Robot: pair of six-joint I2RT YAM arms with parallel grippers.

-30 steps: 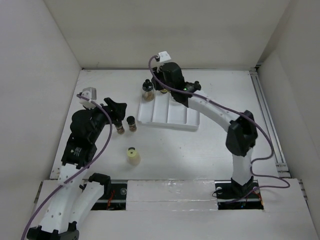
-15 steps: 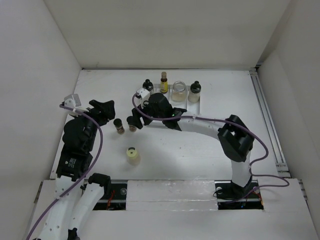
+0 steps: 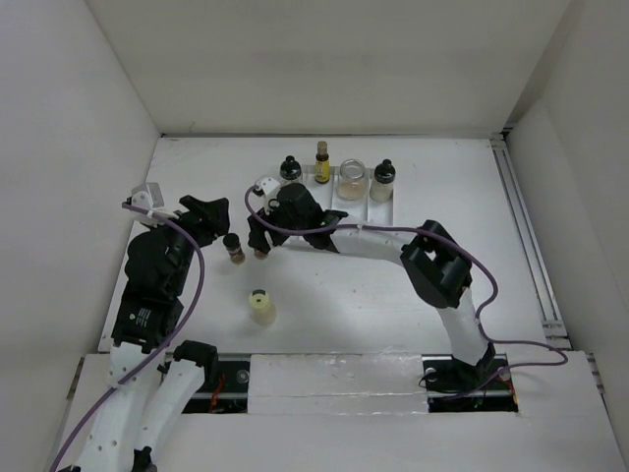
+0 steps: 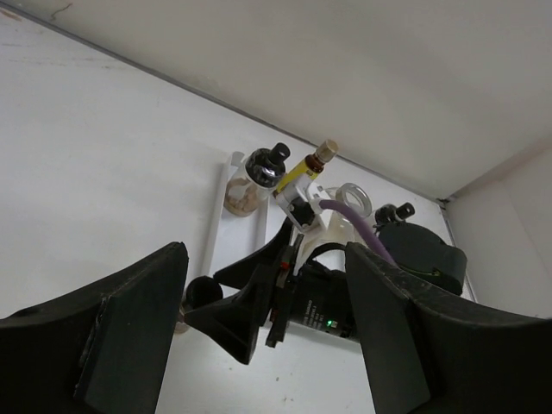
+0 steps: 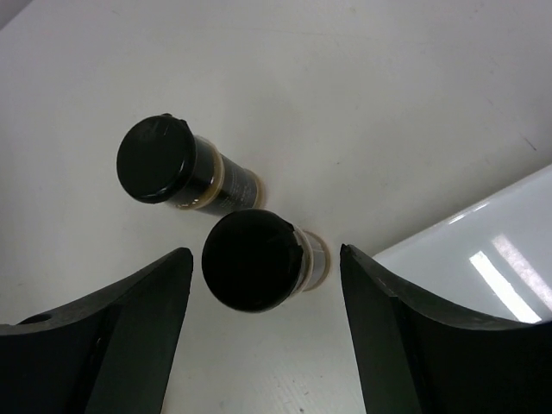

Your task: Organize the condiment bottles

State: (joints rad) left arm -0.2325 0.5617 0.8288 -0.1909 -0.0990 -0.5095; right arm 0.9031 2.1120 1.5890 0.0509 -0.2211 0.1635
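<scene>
Top external view is showing the right arm reaching across the table (image 3: 344, 295) toward the left side. The right fingers (image 3: 259, 234) are hanging over the right shaker (image 3: 261, 252). The left shaker (image 3: 234, 248) is standing just beside it, and both have black caps. Both shakers are standing upright on the table, just off the near left corner of the tray (image 3: 378, 208).

Right wrist view is looking down on the two black caps. The right fingers are spread open. The right shaker is sitting in the gap between them. One finger is on each side of it, and neither one is touching it. The left shaker is outside the gap, and a corner of the tray is showing at the side.

Four bottles are standing in a row at the far end of the tray. From left to right they are a black-capped bottle (image 3: 290, 168), a yellow bottle (image 3: 321, 163), a jar (image 3: 352, 180) and a pale bottle (image 3: 381, 183).

A cream bottle (image 3: 260, 306) is standing alone on the table, closer to the arm bases and well apart from the tray.

The left fingers (image 3: 209, 209) are hovering to the left of the shakers, not touching them. Left wrist view is showing them wide open and holding nothing. They are pointing toward the tray and the right arm.
</scene>
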